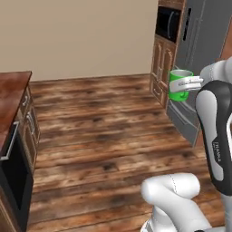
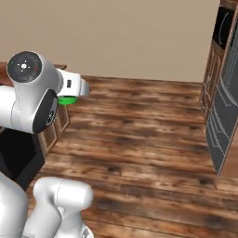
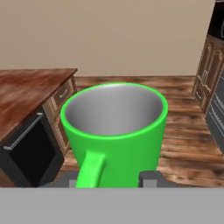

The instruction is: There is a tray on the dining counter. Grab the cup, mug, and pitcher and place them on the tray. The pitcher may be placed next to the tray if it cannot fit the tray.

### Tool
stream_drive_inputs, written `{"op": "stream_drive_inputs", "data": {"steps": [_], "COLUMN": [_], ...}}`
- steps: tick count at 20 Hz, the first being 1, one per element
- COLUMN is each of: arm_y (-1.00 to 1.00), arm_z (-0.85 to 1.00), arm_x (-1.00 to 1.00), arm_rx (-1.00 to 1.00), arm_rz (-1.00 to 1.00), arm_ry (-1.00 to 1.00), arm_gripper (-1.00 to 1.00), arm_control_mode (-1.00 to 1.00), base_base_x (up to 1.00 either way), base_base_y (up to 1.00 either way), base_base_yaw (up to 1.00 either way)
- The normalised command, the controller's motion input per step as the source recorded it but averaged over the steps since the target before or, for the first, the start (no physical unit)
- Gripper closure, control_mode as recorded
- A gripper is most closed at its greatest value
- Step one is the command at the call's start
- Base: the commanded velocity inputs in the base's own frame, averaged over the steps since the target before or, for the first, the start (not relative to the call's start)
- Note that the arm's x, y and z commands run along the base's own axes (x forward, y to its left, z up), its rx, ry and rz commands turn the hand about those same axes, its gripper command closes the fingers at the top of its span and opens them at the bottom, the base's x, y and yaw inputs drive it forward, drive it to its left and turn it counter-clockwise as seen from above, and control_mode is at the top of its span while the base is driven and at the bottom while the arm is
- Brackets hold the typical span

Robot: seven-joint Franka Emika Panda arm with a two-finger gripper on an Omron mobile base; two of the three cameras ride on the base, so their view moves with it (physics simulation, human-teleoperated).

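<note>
The bright green mug [image 3: 116, 131], pale grey inside, is held upright in the air over the wood floor. Its loop handle [image 3: 89, 170] points back toward the hand. My gripper [image 3: 111, 179] is shut on the mug, with one dark fingertip [image 3: 150, 177] pressed against its lower wall on each side. From the left base view the mug [image 1: 180, 85] hangs in front of the grey fridge, with the white hand [image 1: 192, 83] at its right. In the right base view the arm hides all but the mug's green lower edge [image 2: 68, 100].
A reddish-brown countertop [image 1: 12, 88] with drawers and a black appliance front [image 1: 13, 167] stands at the left. A grey fridge [image 1: 204, 41] and wooden cabinets with a black built-in oven [image 1: 167, 22] line the right. Open wood floor [image 1: 99, 136] lies between.
</note>
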Motion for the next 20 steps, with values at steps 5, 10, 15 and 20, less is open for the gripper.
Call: {"op": "stream_drive_inputs", "data": {"steps": [5,10,15,20], "arm_y": [0.00,0.00,0.00,0.00], "arm_z": [0.00,0.00,0.00,0.00], "arm_x": [0.00,0.00,0.00,0.00], "arm_rx": [0.00,0.00,0.00,0.00], "arm_rz": [0.00,0.00,0.00,0.00], "arm_ry": [0.00,0.00,0.00,0.00], "arm_gripper": [1.00,1.00,1.00,1.00], "arm_control_mode": [1.00,1.00,1.00,1.00], "base_base_x": [1.00,1.00,1.00,1.00], "base_base_y": [0.00,0.00,-0.02,-0.12], "base_base_yaw": [0.13,0.06,0.05,0.05]}}
